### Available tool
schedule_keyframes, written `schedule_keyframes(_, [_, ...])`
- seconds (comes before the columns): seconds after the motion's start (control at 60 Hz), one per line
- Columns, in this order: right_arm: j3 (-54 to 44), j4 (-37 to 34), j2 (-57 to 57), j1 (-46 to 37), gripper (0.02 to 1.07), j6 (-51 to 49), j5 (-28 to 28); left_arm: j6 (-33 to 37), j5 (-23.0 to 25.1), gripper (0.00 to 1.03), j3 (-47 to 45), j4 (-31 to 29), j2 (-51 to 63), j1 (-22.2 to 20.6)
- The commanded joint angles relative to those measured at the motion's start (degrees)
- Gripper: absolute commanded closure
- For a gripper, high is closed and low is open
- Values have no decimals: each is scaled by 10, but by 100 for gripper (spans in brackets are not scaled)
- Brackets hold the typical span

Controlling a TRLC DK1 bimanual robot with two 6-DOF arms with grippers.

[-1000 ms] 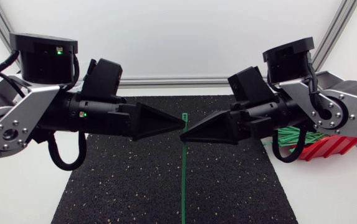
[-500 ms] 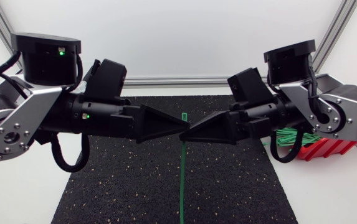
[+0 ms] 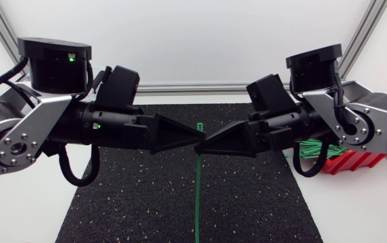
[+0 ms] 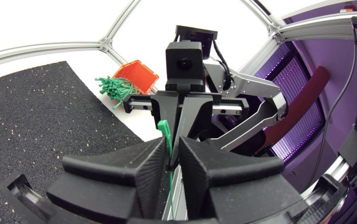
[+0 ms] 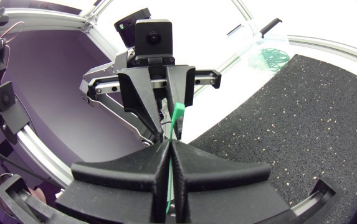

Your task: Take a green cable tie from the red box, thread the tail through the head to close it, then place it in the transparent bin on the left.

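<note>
Over the black mat (image 3: pixel 132 202), the right gripper (image 5: pixel 171 144) is clamped on the green cable tie (image 3: pixel 198 196); whether the left gripper (image 4: pixel 171 148) holds it I cannot tell, so it should seat squarely first.

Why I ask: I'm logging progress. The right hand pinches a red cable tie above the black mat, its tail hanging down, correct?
No: the cable tie is green, not red, as the right wrist view shows. The right hand does pinch it above the black mat, tail hanging down.
</note>
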Motion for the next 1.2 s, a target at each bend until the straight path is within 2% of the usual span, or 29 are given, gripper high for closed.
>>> schedule_keyframes(0.0, [-15,9,2,-1,101,10,-2,-11,0,92,9,8,9,-2])
schedule_keyframes(0.267, [-19,15,-2,-2,101,11,4,-13,0,95,8,8,8,-2])
schedule_keyframes(0.367, [-19,16,-3,-3,101,12,4,-13,0,99,9,8,8,-2])
schedule_keyframes(0.633, [-24,23,-3,3,101,13,11,-12,-1,99,11,9,5,5])
schedule_keyframes(0.8, [-29,25,-5,15,93,13,17,-8,-2,99,13,8,-4,14])
schedule_keyframes(1.083, [-35,28,-5,29,94,7,49,-2,-1,99,9,8,-14,21])
schedule_keyframes(1.183, [-34,29,-4,33,101,7,53,-2,-1,99,9,9,-14,21])
